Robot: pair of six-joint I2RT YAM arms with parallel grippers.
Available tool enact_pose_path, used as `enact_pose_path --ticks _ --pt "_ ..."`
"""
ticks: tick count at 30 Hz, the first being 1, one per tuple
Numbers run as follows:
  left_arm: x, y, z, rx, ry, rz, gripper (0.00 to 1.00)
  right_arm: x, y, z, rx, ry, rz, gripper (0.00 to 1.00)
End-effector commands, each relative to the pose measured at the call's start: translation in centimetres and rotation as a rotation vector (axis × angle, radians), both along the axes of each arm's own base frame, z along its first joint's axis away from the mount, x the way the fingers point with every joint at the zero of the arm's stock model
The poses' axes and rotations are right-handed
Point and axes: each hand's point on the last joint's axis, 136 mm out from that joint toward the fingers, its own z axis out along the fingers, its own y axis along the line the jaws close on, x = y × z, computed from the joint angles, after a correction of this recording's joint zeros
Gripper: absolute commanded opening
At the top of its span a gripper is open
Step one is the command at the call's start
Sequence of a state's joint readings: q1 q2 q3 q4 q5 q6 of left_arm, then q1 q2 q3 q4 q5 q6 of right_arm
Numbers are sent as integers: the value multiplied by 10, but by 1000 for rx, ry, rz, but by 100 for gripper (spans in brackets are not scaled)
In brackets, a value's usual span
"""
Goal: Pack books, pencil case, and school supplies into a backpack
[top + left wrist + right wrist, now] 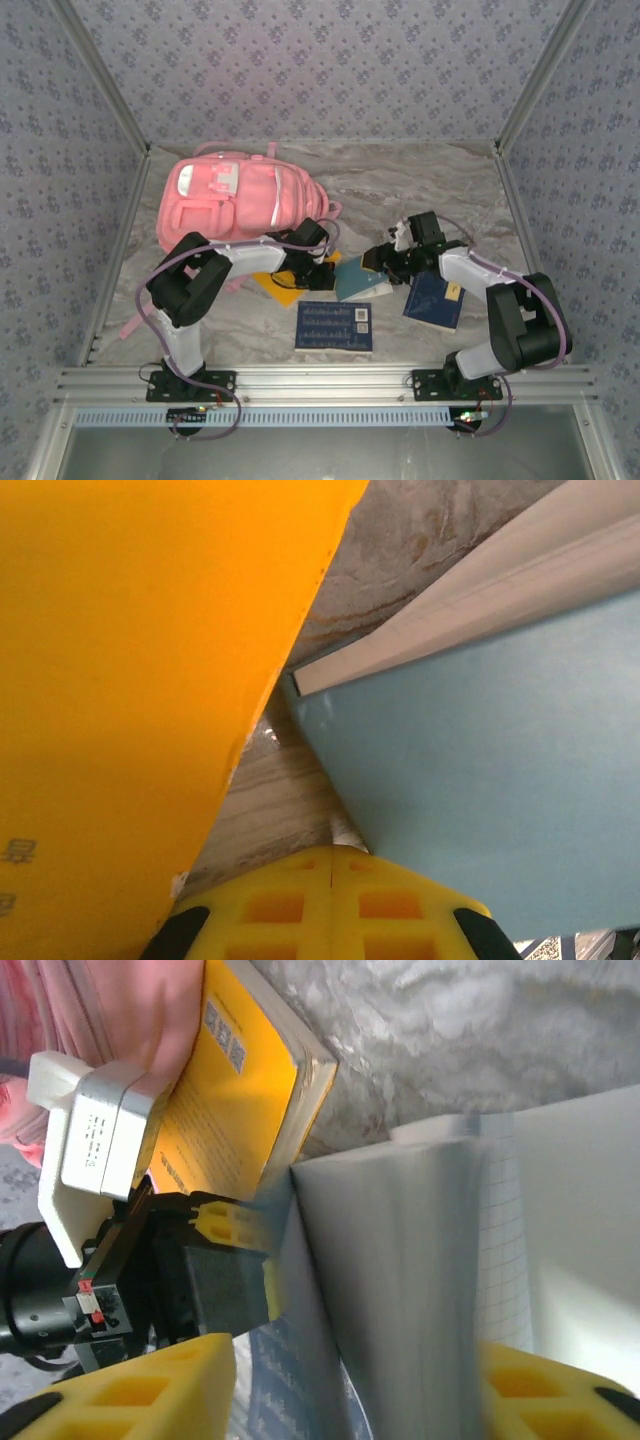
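Top external view: the pink backpack (235, 200) lies at 10 o'clock, with the teal book (358, 282) tilted at centre beside the yellow book (283, 292). The right gripper (352, 1355) straddles the teal book; I cannot tell whether it is pinching yet. The left gripper (330, 868) is closed on nothing. It would be best to seat the book deep between the fingers before lifting. The table (430, 180) is marbled grey and the walls (330, 60) are patterned blue.
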State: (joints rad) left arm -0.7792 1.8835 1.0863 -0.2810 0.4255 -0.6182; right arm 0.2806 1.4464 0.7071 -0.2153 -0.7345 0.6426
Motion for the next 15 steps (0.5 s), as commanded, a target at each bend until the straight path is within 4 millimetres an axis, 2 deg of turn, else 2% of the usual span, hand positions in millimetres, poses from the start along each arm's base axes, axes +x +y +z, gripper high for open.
enact_pose_path --ticks 1,5,9,13,15 --pt "-1 3 -8 45 -10 -19 0 -13 2 2 13 49 23 39" --pt "1 4 9 47 -44 -26 0 -9 -13 3 -98 -6 25 29" --pt "5 11 37 27 -87 -12 0 0 -22 17 -133 -71 -9 21" --pt "8 24 69 -13 -125 29 10 5 -18 34 -97 -128 -7 15" --pt "11 36 86 -43 -140 75 19 7 -16 46 -65 -160 -22 14"
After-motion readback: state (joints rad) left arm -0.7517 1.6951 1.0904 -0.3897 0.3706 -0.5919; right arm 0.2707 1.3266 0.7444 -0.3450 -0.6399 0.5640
